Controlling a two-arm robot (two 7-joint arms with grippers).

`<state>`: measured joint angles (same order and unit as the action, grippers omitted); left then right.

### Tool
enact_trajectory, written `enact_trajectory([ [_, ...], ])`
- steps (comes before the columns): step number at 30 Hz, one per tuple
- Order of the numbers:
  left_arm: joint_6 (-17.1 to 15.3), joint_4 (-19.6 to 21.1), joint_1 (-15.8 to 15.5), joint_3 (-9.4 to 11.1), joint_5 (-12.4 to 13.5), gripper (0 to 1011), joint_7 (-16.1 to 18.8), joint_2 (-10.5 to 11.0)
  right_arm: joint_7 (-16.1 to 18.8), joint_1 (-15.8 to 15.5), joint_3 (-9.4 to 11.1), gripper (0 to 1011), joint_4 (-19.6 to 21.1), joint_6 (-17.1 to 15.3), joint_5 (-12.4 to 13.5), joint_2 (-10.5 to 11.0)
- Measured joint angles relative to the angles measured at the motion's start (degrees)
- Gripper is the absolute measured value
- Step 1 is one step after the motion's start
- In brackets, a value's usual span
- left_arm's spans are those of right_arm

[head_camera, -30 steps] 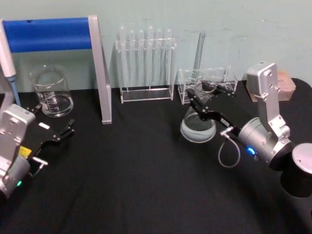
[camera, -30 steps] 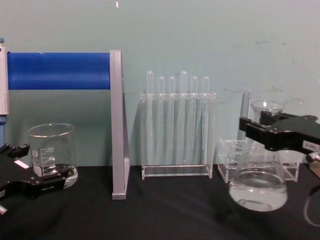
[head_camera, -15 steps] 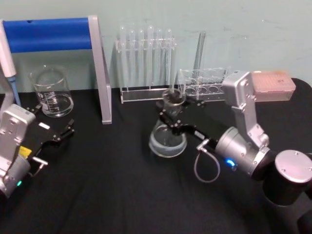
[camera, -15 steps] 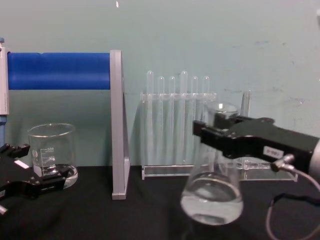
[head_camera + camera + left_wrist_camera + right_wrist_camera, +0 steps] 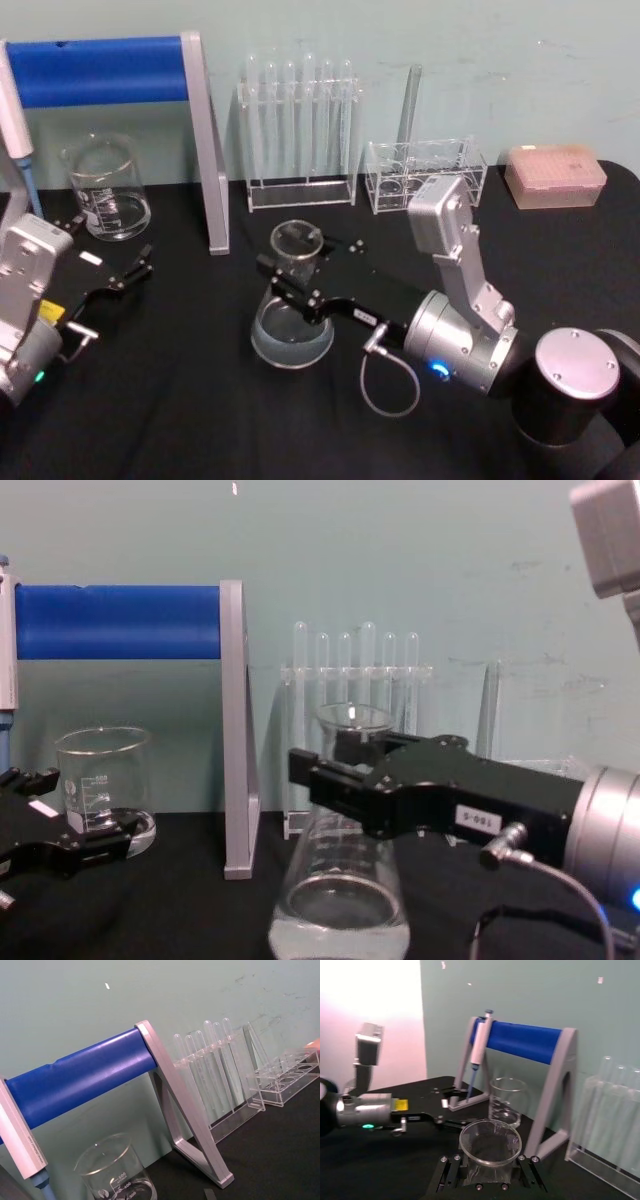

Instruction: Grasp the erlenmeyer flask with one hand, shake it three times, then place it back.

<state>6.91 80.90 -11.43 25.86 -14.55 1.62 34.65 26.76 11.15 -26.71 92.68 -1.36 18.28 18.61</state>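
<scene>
The erlenmeyer flask is seen upright near the middle of the black table, its long axis vertical, the wide round base downward and the flared mouth pointing straight up. A shallow layer of clear liquid is seen in the base. Whether the base rests on the table or hangs just above it cannot be told.

The flask's narrow neck is pinched between the two black fingers of the right gripper, one finger on each side, just below the lip. The gripper is reached in from the right on a silver-grey wrist, roughly level with the table. In the right wrist view, the round rim of the flask is seen from above, framed by the fingers.

The flask is placed in front of the test tube rack and to the right of the grey upright of the blue-barred stand. A glass beaker is seen well apart at the far left.

The left gripper is held low at the left edge, near the beaker, its fingers spread with nothing between them.
</scene>
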Motion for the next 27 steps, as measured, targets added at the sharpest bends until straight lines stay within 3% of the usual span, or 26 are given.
enact_trajectory([
  [7, 0.0, 0.0, 0.0, 0.0, 0.0, 1001, 0.0, 0.0, 1.0, 0.0, -2.2, 449, 0.9, 0.1, 0.5, 0.9],
  [15, 0.0, 0.0, 0.0, 0.0, 0.0, 1001, 0.0, 0.0, 1.4, 0.3, -3.3, 449, 1.2, 0.3, 0.9, 1.5],
  [20, 0.0, 0.0, 0.0, 0.0, 0.0, 1001, 0.0, 0.0, 0.6, 0.7, -3.1, 449, 0.6, 0.4, 1.0, 1.6],
  [27, 0.0, 0.0, 0.0, 0.0, 0.0, 1001, 0.0, 0.0, -2.4, 1.8, -0.7, 449, -1.8, 0.6, 0.3, 1.5],
])
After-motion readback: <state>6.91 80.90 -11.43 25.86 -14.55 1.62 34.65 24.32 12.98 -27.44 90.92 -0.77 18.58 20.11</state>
